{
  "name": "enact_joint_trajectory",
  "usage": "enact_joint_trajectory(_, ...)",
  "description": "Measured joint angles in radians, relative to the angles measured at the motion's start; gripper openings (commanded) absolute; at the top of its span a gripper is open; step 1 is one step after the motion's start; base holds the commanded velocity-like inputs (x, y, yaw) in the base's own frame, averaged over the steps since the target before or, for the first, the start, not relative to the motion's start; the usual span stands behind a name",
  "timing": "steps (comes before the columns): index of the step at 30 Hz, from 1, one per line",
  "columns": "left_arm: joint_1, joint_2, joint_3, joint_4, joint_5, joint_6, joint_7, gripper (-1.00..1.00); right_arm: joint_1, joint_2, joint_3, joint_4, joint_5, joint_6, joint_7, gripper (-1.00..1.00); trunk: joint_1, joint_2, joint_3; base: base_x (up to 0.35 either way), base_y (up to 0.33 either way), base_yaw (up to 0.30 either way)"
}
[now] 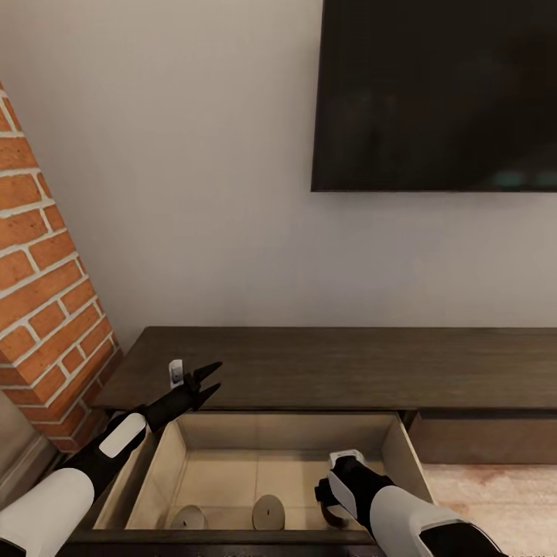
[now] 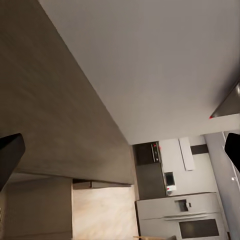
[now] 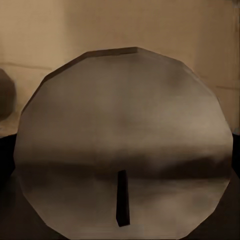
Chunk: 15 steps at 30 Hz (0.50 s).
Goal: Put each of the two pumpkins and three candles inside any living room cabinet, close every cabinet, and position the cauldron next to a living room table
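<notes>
The dark brown cabinet (image 1: 325, 363) has a drawer (image 1: 166, 464) pulled open, pale beige inside. Two grey-olive candles (image 1: 189, 517) (image 1: 268, 512) stand on the drawer floor near its front. My right gripper (image 1: 325, 497) reaches down into the drawer's right side. Close up in the right wrist view, a third candle (image 3: 125, 130) with a dark wick sits between its dark fingers (image 3: 4, 160), which look shut on it. My left gripper (image 1: 209, 384) hovers open and empty over the cabinet top's left end. Pumpkins and cauldron are out of view.
A black TV (image 1: 433, 93) hangs on the white wall above the cabinet. A brick wall (image 1: 46, 294) closes off the left side. A small white fitting (image 1: 176, 373) sits by the left gripper. Kitchen appliances (image 2: 175, 210) lie far off in the left wrist view.
</notes>
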Motion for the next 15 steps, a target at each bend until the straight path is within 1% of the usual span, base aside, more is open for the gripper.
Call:
enact_joint_trajectory(1, 0.0, 0.0, 0.0, 0.0, 0.0, 0.0, 0.0, 1.0, 0.0, 0.0, 0.0, 0.005, 0.0, -0.031, 0.0, -1.0, 0.004, -0.007, -0.003, 0.0, 0.0, 0.0)
enact_joint_trajectory(3, 0.0, 0.0, 0.0, 0.0, 0.0, 0.0, 0.0, 1.0, 0.0, 0.0, -0.002, 0.009, -0.001, -0.043, 0.0, -1.0, 0.012, -0.021, -0.009, 0.0, 0.0, 0.0)
enact_joint_trajectory(12, 0.0, 0.0, 0.001, 0.0, 0.0, 0.0, 0.0, 1.0, 0.0, 0.0, -0.002, 0.01, -0.001, -0.051, 0.001, -1.0, 0.046, -0.084, -0.038, 0.0, 0.0, 0.0)
enact_joint_trajectory(15, 0.0, 0.001, 0.001, 0.001, 0.0, 0.001, -0.001, 1.0, 0.0, 0.0, -0.002, 0.01, -0.002, -0.05, 0.0, -1.0, 0.046, -0.084, -0.038, 0.0, 0.0, 0.0)
